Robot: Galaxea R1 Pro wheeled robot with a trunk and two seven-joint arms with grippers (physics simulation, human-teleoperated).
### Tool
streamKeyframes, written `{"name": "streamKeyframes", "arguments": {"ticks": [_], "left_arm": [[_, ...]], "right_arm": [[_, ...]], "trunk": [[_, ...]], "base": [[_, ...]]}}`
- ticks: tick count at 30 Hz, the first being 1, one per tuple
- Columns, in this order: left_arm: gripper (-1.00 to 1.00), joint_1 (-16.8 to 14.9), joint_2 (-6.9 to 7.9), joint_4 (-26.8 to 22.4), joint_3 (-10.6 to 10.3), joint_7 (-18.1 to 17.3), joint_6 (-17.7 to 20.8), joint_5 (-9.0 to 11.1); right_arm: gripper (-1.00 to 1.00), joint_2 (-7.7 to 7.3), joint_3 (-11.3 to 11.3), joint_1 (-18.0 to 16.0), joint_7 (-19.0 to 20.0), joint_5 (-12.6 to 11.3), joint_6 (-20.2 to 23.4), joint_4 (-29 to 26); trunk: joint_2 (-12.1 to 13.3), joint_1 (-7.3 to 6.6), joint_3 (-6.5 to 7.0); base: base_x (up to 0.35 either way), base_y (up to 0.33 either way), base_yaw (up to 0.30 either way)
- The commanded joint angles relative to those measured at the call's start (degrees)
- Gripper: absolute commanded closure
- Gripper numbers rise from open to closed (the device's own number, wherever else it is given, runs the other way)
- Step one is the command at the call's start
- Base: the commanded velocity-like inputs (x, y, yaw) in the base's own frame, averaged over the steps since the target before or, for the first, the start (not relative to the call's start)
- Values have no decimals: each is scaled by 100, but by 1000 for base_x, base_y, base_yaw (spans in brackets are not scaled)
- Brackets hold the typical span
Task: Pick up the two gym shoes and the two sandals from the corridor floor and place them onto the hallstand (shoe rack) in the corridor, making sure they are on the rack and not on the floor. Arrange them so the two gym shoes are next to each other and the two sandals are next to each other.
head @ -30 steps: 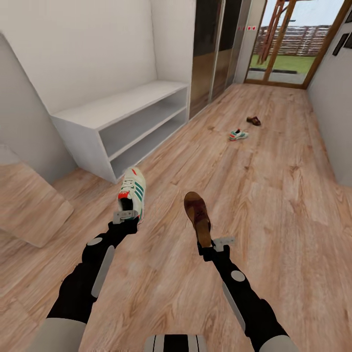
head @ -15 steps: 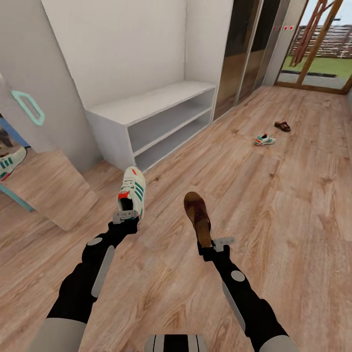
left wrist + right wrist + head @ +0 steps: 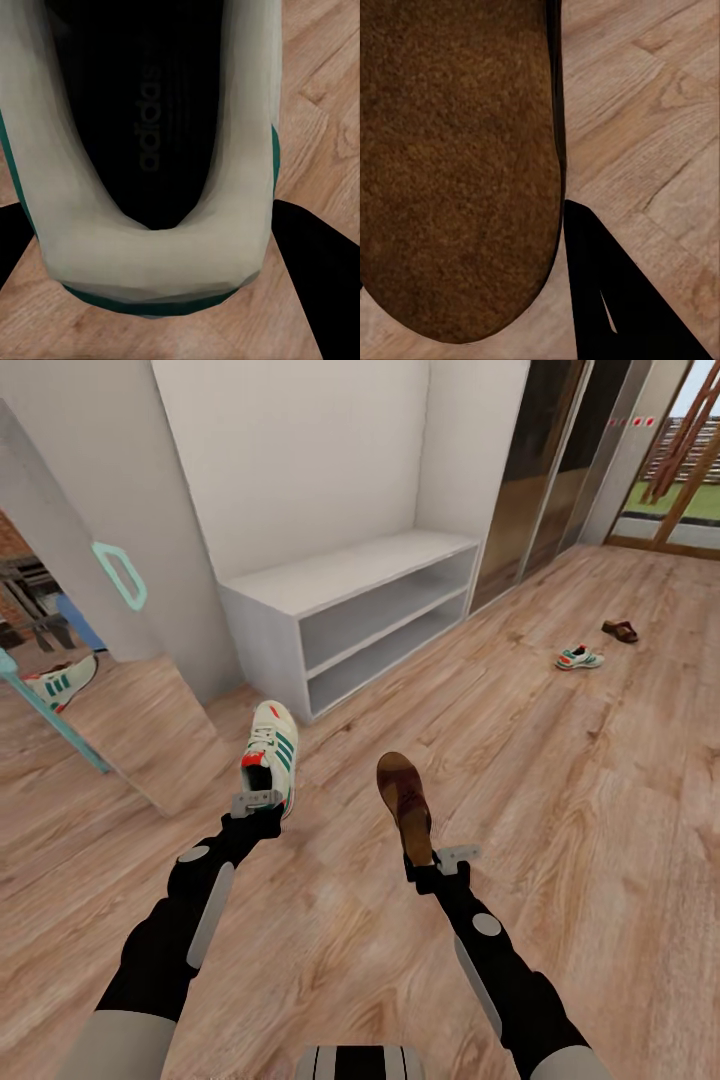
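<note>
At the far left edge of the head view a mirror panel (image 3: 90,690) leans by the wall, with a reflected striped sneaker in it and a mint-green handle above. Right of it, in the upper middle, stands the hallstand (image 3: 345,575), pale grey-white, its low tabletop bare and two open shelf compartments below it.

In the lower left centre the left pincer (image 3: 256,803) is clenched on the heel of a gym shoe (image 3: 271,752), held above the corridor floor (image 3: 560,790). The shoe's long axis runs up the frame, toe pointing away toward the hallstand, green stripes and red-orange patch showing. In the left wrist view the same gym shoe (image 3: 150,150) is seen from the heel down into its opening, and the dark insole carries the word "adidas" (readable along the shoe's length).

Just right of centre the right pincer (image 3: 440,857) grasps the heel end of a brown sandal (image 3: 403,792), also off the floor, its long axis pointing up the frame and slightly left. The right wrist view shows the sandal's (image 3: 457,165) grainy brown surface close up, with a dark finger (image 3: 615,300) beside it.

In the upper right, well apart from the robot, a second gym shoe (image 3: 579,658) lies on the floor, with a second sandal (image 3: 620,630) near it, farther up and right.
</note>
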Motion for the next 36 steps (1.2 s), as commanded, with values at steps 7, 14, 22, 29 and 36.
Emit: {"name": "streamKeyframes", "arguments": {"ticks": [7, 14, 22, 29, 36], "left_arm": [[100, -3, -2, -4, 4, -3, 31, 41], [100, -3, -2, -4, 4, -3, 31, 42], [100, -3, -2, -4, 4, -3, 31, 41], [100, -3, -2, -4, 4, -3, 31, 40], [100, -3, -2, -4, 4, -3, 31, 40]], "right_arm": [[100, -1, 3, 0, -16, -18, 25, -9], [100, -1, 2, 0, -17, -19, 25, -9], [100, -1, 2, 0, -16, -18, 25, -9], [100, -1, 2, 0, -17, -18, 25, -9], [100, -1, 2, 0, -17, -19, 25, -9]], "trunk": [[-2, -1, 35], [-2, -1, 75], [-2, -1, 123], [-2, -1, 167], [-2, -1, 211]], "base": [[0, 0, 243], [0, 0, 243], [0, 0, 242], [0, 0, 240], [0, 0, 240]]}}
